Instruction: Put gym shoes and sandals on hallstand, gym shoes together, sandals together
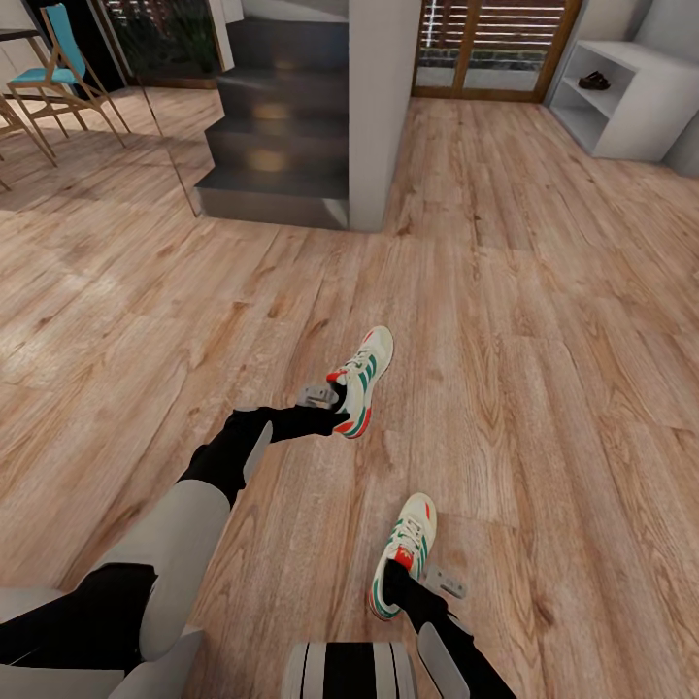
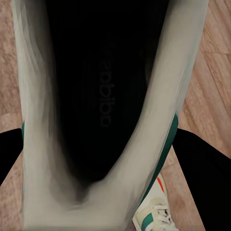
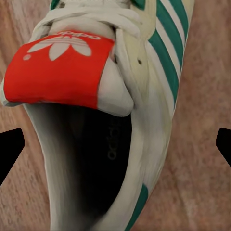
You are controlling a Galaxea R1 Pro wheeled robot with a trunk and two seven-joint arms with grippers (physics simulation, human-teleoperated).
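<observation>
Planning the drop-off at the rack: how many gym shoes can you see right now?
2. One gym shoe is at the left tool, the other gym shoe at the right tool, both over the corridor floor.

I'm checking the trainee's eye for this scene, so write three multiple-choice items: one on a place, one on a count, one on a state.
1. In the head view, the rack stands:
A. far ahead on the right, by the glazed door
B. under the stairs
C. on the left by the chair

2. Sneakers in the head view:
A. one
B. two
C. four

3. The sneakers sit:
A. soles up
B. openings up
C. stacked on each other

Answers:
1 A, the pale unit sits at the upper right, past the door.
2 B, one lies off the end of each arm.
3 B, laces and tongues face the camera, and the two are apart.
</observation>
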